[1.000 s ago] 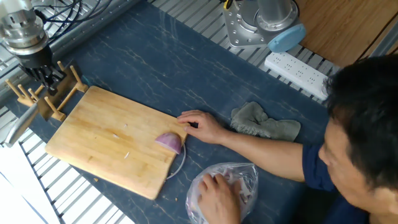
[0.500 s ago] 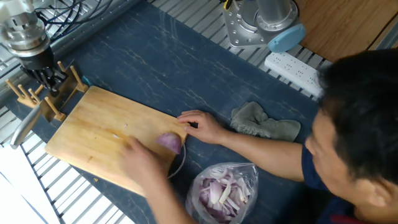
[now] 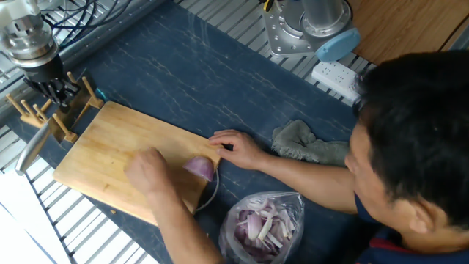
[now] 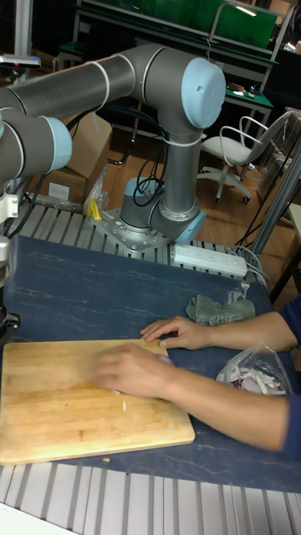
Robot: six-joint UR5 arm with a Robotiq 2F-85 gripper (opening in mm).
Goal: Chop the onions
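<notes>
Whereas a second ago one of the person's hands was down in the plastic bag, it now lies blurred across the middle of the wooden cutting board (image 3: pixel 110 158), and the head has leaned further into the picture from the right.

At the far left, the pincer (image 3: pixel 53 92) hangs over a small wooden rack (image 3: pixel 44 114) at the board's left corner, in the same place as before. Its dark fingers (image 3: pixel 60 94) are at the blade of a knife, whose grey handle (image 3: pixel 31 150) slants down past the board's left edge. In the tall fixed view only a dark sliver of it shows at the left margin.

On the board, the person's moving hand (image 3: pixel 146 172) is just left of the onion (image 3: pixel 199 168). The onion is a glossy purple half-dome with a paler pink face, resting near the board's right edge, unmoved since the earlier frames. It lies well apart from the pincer, at the opposite end of the board. In the tall fixed view the hand (image 4: pixel 134 370) hides it.

The other hand (image 3: pixel 236 149) rests flat at the board's right corner, just beyond the onion. Further right, a crumpled grey cloth (image 3: pixel 311 147) lies on the dark blue worktop (image 3: pixel 161 66). Below it, the clear plastic bag (image 3: pixel 264 227) holds a heap of pink-white onion strips, now uncovered.
</notes>
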